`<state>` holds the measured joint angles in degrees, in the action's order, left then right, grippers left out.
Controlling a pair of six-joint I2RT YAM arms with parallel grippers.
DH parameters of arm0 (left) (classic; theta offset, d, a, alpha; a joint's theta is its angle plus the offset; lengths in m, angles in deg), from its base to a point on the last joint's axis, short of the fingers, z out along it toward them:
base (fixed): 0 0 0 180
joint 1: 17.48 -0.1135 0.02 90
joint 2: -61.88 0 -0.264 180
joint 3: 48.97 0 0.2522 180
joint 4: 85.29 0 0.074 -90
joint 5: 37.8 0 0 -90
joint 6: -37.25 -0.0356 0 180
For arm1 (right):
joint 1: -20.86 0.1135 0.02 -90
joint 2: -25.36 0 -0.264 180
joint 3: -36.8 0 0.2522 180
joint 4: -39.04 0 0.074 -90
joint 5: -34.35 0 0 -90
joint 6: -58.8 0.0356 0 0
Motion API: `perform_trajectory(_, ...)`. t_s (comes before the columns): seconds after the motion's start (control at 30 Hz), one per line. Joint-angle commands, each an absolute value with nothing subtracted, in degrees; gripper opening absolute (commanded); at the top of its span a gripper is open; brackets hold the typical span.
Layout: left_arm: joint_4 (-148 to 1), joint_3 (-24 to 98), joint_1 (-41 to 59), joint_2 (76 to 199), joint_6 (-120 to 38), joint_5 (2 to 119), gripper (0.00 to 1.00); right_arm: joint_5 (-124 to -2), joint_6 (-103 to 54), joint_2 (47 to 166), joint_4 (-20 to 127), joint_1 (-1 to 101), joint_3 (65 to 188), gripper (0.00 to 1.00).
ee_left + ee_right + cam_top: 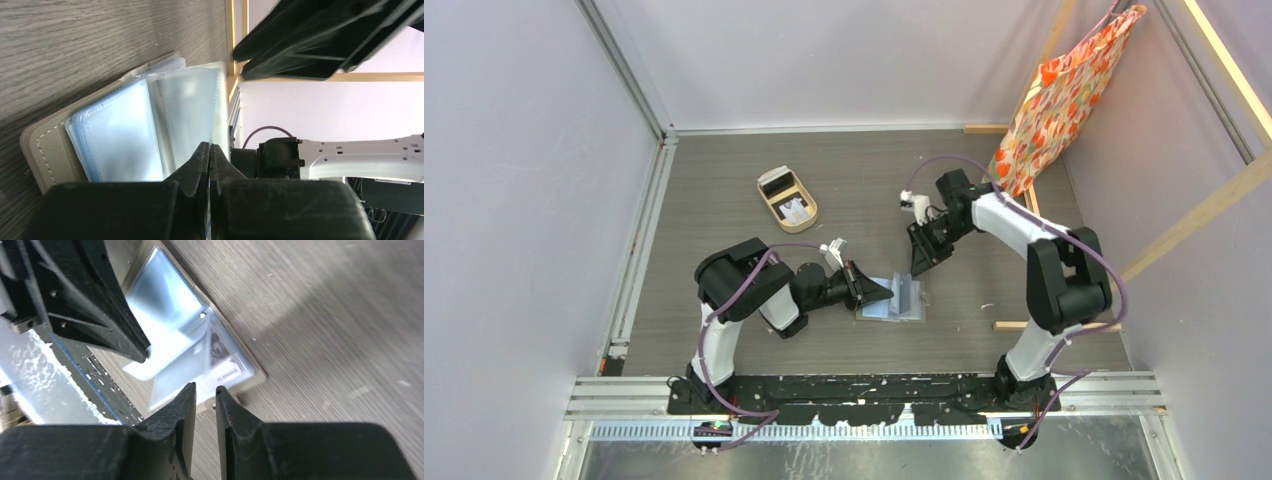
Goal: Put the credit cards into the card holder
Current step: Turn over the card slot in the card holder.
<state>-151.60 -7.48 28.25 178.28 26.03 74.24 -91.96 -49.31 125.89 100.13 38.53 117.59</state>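
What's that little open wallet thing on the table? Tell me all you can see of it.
The card holder lies open on the grey wood-look table. Its cover looks grey-brown with pale stitching; inside are clear bluish plastic sleeves, fanned. One sleeve holds a printed card. The left gripper, shut, seems to pinch one sleeve's edge up; the right gripper hovers close by.

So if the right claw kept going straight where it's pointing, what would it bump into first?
Most likely the open card holder. The right gripper points down at its clear sleeves, near the edge, and nothing shows in between. How high above it the tips are is hard to judge.
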Motion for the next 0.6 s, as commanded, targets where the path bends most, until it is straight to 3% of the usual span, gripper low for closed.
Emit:
perform_trajectory(0.0,-153.5,-7.0,28.0,178.9,24.5,73.4,0.0,-89.2,-53.1,115.9,100.6,36.0,117.6,0.27)
perform_trajectory(0.2,-153.5,-7.3,28.0,177.9,23.9,73.2,0.0,-99.7,-59.6,114.3,102.1,37.3,114.9,0.26)
perform_trajectory(0.57,-153.5,-10.7,28.0,173.4,22.5,71.0,0.0,-92.4,-63.4,122.3,102.3,43.4,114.6,0.23)
